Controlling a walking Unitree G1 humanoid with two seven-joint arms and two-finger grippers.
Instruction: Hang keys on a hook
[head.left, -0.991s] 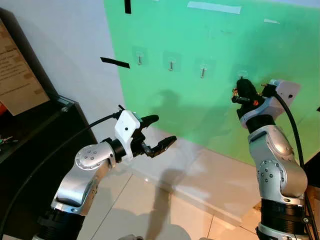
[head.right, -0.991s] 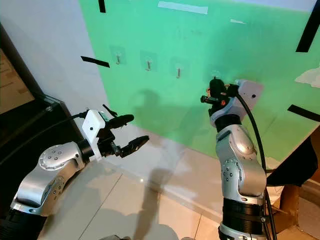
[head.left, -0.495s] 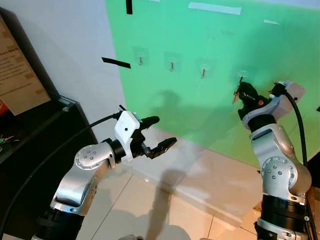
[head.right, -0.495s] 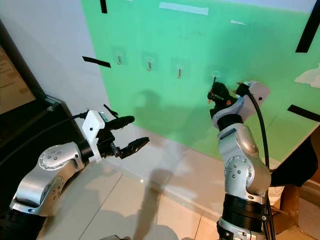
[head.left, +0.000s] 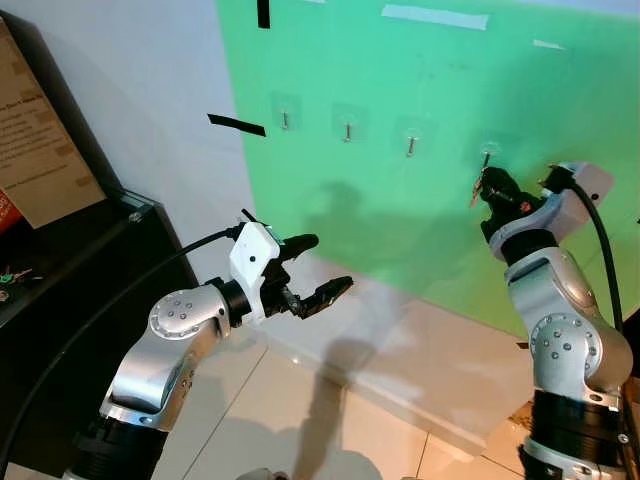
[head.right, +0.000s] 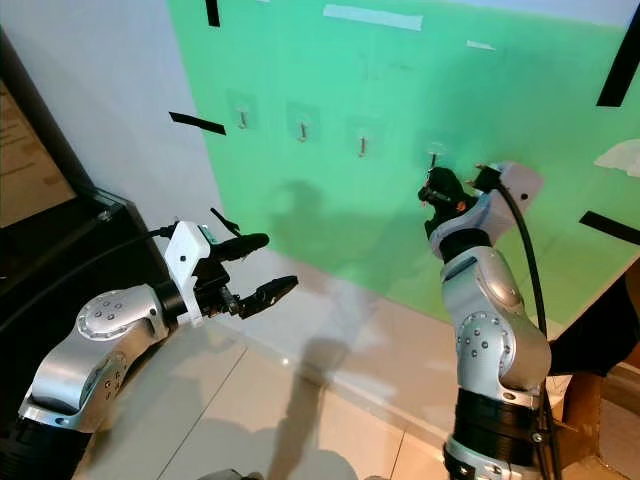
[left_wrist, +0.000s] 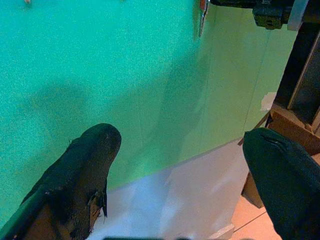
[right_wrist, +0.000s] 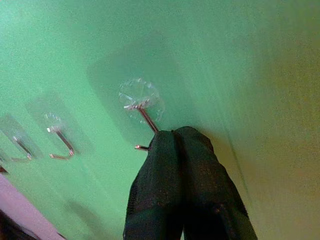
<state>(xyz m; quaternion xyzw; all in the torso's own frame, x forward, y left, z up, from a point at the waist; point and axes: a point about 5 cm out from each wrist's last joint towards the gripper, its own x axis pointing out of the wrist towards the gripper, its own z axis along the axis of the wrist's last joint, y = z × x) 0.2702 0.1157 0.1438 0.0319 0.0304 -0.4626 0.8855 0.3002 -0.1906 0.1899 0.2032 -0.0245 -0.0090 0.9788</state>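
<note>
green wall (head.left: 420, 230) ahead of us carries four hooks in a row. our right gripper (head.left: 487, 188) is raised against the rightmost hook (right_wrist: 142, 112), fingers (right_wrist: 182, 190) pressed together; keys (head.left: 476, 187) hang just below that hook at the fingertips. our left gripper (head.left: 320, 268) waits low and well apart, fingers spread wide.

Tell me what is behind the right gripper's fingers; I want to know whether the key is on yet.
Behind the right gripper, shut, is the green wall and the rightmost hook, its tip poking out beside the fingers. The fingers cover the key ring there, so I cannot tell whether it is on.
</note>
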